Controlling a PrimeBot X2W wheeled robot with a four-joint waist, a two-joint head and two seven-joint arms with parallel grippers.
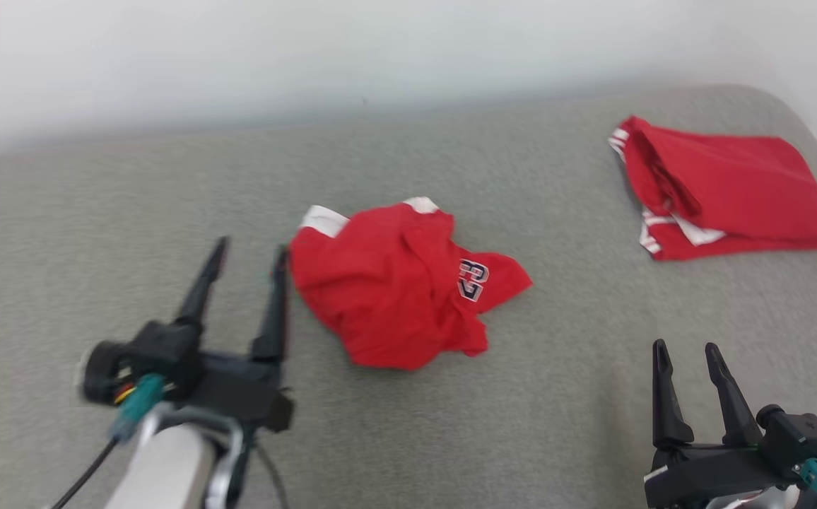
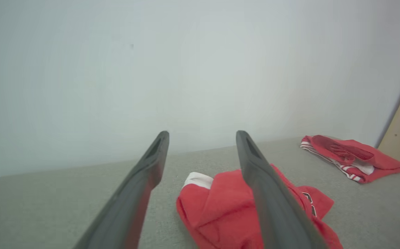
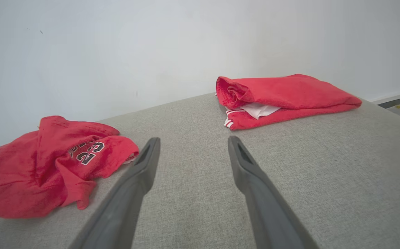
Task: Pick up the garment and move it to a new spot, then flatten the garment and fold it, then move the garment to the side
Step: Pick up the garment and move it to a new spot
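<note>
We judge the garment [image 1: 398, 283], crumpled mid-frame, not yet flattened or folded. Both left jaws and right jaws stand wide, empty.

crumpled garment [image 1: 401, 283]: lying bunched at the centre of the frame on the grey surface [image 1: 97, 198], red, showing white trim along its upper edge and a "23" on its right side.
left gripper [image 1: 251, 247]: hanging at lower left, fingers spread and holding nothing, one fingertip sitting just beside the garment's left edge.
right gripper [image 1: 685, 348]: sitting at lower right, fingers parted and empty, well apart from the cloth.
folded garment [image 1: 726, 191]: lying at upper right, red with white stripes.
wall [image 1: 380, 42]: running pale across the top.
</note>
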